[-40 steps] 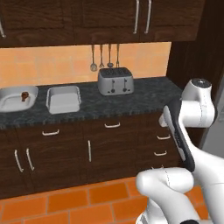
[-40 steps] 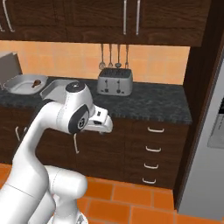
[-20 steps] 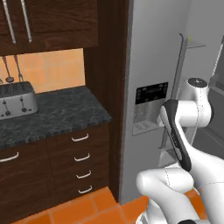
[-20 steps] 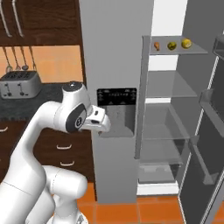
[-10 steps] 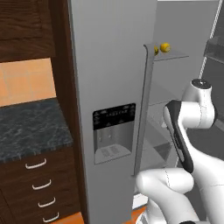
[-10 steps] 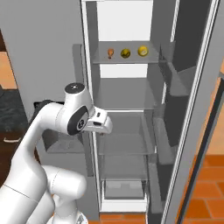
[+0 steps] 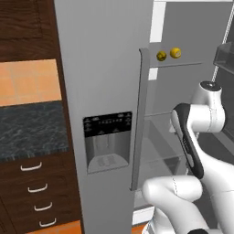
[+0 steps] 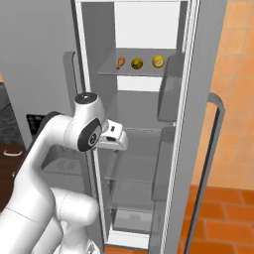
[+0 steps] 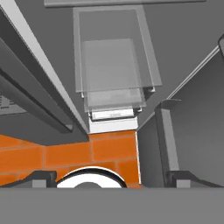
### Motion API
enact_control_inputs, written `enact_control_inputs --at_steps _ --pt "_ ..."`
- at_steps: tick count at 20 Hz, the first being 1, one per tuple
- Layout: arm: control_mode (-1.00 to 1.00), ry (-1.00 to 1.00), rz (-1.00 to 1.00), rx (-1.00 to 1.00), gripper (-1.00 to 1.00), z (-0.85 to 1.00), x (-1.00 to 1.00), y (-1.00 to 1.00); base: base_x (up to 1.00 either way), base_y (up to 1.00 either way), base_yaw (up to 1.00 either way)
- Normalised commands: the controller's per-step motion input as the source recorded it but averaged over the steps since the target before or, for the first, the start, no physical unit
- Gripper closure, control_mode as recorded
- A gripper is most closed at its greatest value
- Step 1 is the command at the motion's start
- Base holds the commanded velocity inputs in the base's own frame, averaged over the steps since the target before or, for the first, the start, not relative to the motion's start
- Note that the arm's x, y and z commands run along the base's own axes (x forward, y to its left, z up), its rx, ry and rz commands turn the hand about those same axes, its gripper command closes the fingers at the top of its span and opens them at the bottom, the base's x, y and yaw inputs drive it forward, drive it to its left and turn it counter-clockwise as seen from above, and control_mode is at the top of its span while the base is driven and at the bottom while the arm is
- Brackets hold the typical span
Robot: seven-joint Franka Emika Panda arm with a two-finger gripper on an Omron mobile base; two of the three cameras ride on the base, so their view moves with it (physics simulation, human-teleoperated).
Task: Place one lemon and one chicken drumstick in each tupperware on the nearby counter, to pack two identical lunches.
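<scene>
Drumstick (image 8: 120,62) beside two lemons (image 8: 137,63), high fridge shelf (image 8: 149,71).

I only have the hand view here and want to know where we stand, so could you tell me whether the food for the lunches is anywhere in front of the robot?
Observer: Yes. The fridge door stands open, and on an upper shelf two lemons sit side by side.
Operator: Thank you. Is a drumstick there too?
Observer: One chicken drumstick lies on the same shelf, just left of the lemons in the right base view.
Operator: And is the counter in sight?
Observer: A stretch of the counter shows at the left edge of the left base view, beyond the closed fridge door with its dispenser panel.
</scene>
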Motion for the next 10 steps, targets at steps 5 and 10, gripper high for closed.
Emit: enact_control_inputs --at_steps 5,10 --pt "1.00 0.00 0.00 0.00 -1.00 0.00 0.00 0.00 0.06 -0.32 0.03" --pt "-1.00 -0.08 0.00 0.00 -1.00 0.12 0.18 -0.04 0.20 -0.17 0.00"
